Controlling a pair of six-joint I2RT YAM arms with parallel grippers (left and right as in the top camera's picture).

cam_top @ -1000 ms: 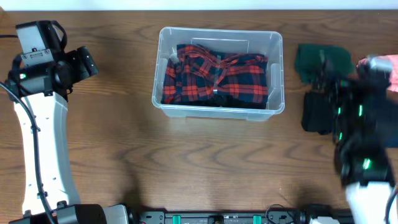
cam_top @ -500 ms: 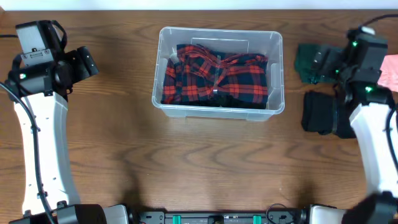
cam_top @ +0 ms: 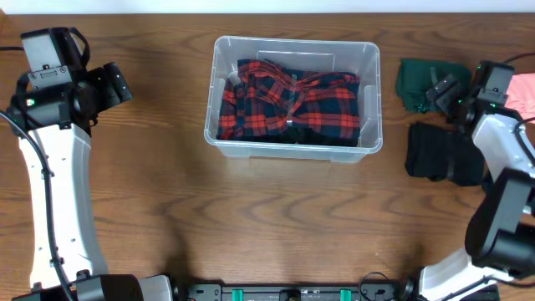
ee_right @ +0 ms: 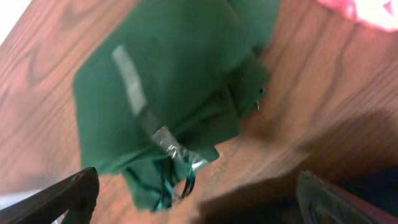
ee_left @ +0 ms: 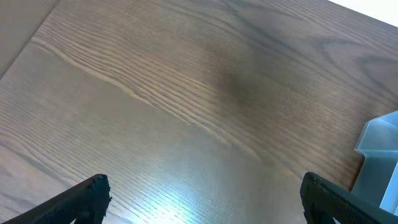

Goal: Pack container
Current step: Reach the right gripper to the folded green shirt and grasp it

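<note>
**While the right gripper hangs over the green cloth, the bin lies off to its left**

Since the packing turns on carrying loose clothes sideways into the container (cam_top: 294, 149), direction matters most. The clear bin sits at the middle of the table (cam_top: 251, 226), toward its far edge. Its long axis runs left to right, and a red plaid shirt (cam_top: 288, 104) already lies inside.

The right gripper (cam_top: 441, 89) hovers over a folded green cloth (cam_top: 416, 79), jaws spread wide and grasping nothing. From there the bin lies near, to the left. A black folded garment (cam_top: 433, 152) lies just beside the green one, toward the robot, and something pink (cam_top: 522, 94) shows at the table's right edge.

The left gripper (cam_top: 119, 84) is also spread and empty over bare wood. It is farther from the bin and well apart from the loose clothes, so the right arm looks the better placed.

In the right wrist view, a pale strip (ee_right: 130, 81) crosses the green cloth; no writing can be read on it. A pale strip lies across the plaid shirt in the bin, also unreadable.
</note>
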